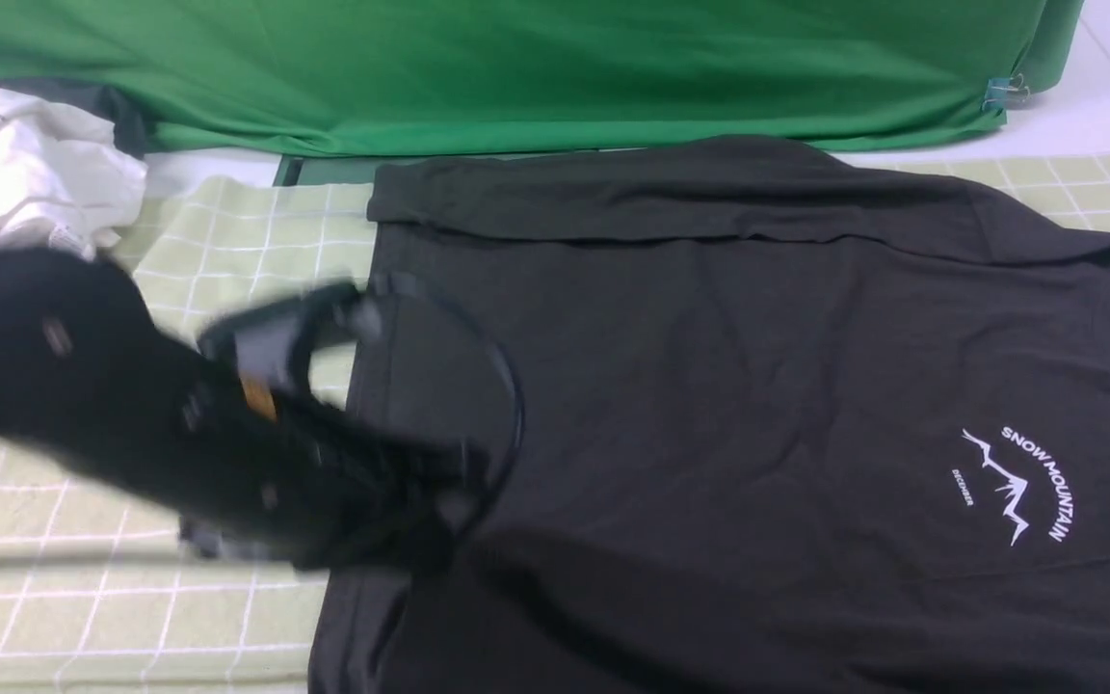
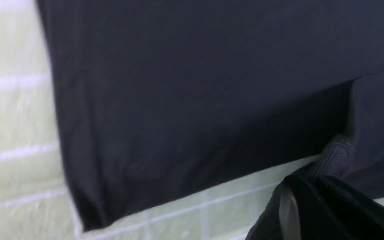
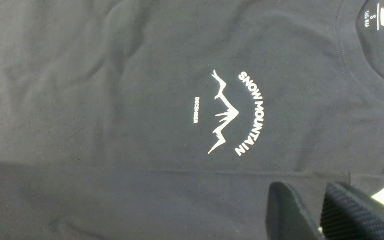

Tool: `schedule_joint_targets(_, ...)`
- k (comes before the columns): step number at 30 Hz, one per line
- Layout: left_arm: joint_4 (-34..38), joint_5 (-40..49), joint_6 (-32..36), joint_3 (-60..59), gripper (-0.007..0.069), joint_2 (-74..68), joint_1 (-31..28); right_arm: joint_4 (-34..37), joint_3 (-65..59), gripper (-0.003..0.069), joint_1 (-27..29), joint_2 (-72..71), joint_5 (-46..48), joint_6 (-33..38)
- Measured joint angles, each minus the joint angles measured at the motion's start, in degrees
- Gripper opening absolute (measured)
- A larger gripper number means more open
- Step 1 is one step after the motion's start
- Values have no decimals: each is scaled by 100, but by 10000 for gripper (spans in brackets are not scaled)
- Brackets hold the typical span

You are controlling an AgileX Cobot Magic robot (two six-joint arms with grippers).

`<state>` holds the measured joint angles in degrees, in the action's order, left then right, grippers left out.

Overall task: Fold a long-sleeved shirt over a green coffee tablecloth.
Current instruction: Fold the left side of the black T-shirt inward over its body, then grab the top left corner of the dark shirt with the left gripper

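Long-sleeved shirt (image 1: 661, 386): soft knit cloth, matt, mostly smooth, lightly creased; chest print (image 3: 225, 113) flat, smooth. Green coffee tablecloth (image 1: 64, 578): woven cloth, matt, slightly rough. Bright green fabric (image 1: 516, 67): smooth cloth with faint sheen. White garment (image 1: 25, 164): matt cloth, wrinkled. Clip (image 1: 1006, 93): metal-like wire handles. Left arm (image 1: 179, 405): dark casing, probably plastic, blurred. Right gripper (image 3: 318, 206): matt dark fingers, ribbed, rubber-like inner pad (image 3: 342, 213).

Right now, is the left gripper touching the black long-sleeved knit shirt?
Touching: the left wrist view shows the left gripper shut on a bunched fold of the black long-sleeved knit shirt.
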<state>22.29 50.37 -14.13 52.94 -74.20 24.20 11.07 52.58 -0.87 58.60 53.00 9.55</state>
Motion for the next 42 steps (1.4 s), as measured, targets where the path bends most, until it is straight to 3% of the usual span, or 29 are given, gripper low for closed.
schedule_joint_targets(9, -362, 218, 129, 1781, 20, -952, -891, 0, 0, 177, 0, 0, 41, 0)
schedule_joint_targets(16, -420, -814, 833, 2312, 20, -2313, -1287, 0, 0, 186, 0, 0, -45, 0)
schedule_joint_targets(24, -451, -1950, 868, 2376, 36, -3578, -1473, -11, 0, 187, 0, 0, -140, 0)
schedule_joint_targets(26, -464, -2108, 852, 2390, 62, -3753, -1485, -11, 0, 188, 0, 0, -140, 0)
schedule_joint_targets(36, -469, -2168, 521, 3147, 365, -4026, -1642, -18, 0, 196, 0, 0, -191, 0)
schedule_joint_targets(42, -202, -1983, 344, 3788, 400, -4561, -1836, -19, 0, 196, 0, 0, -369, -46)
